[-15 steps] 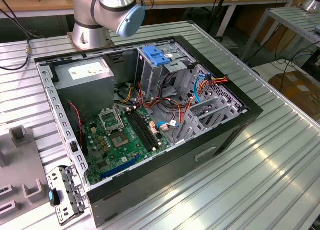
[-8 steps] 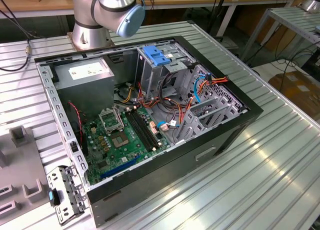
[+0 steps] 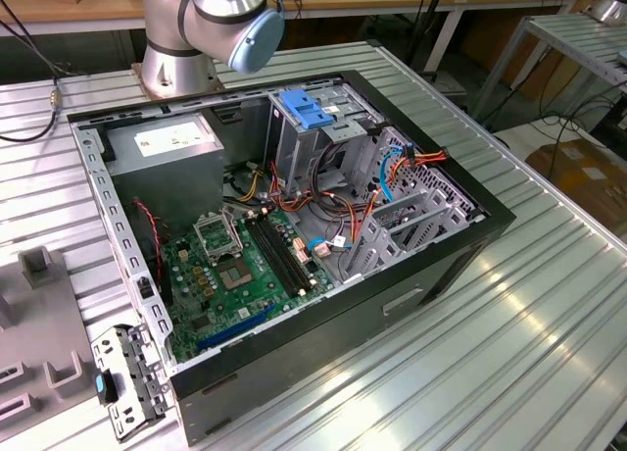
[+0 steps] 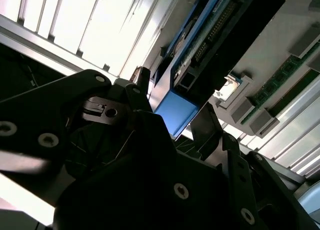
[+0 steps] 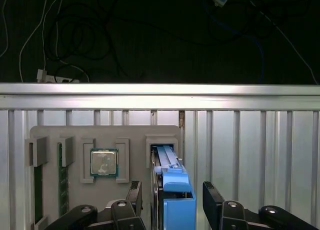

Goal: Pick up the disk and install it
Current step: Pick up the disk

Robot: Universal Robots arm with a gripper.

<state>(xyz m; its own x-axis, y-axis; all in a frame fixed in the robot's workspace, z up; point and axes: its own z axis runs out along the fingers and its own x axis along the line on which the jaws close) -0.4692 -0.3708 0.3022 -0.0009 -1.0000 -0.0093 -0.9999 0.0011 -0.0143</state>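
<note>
Pincer [image 5: 173,192] astride disk [image 5: 178,212], apparently unclamped

Disk [image 5: 172,187] stands on edge in the end slot of a grey holder plate [image 5: 135,135], thin side up. A blue plastic bracket frames it, with a solid blue block at the near end and paler blue rails running along the top edge. In the second wrist view the same blue end cap shows, plus a dark side with a row of connector pins; the disk sits in the slot between the gripper [image 5: 172,192] fingers, a gap on either side.
</note>
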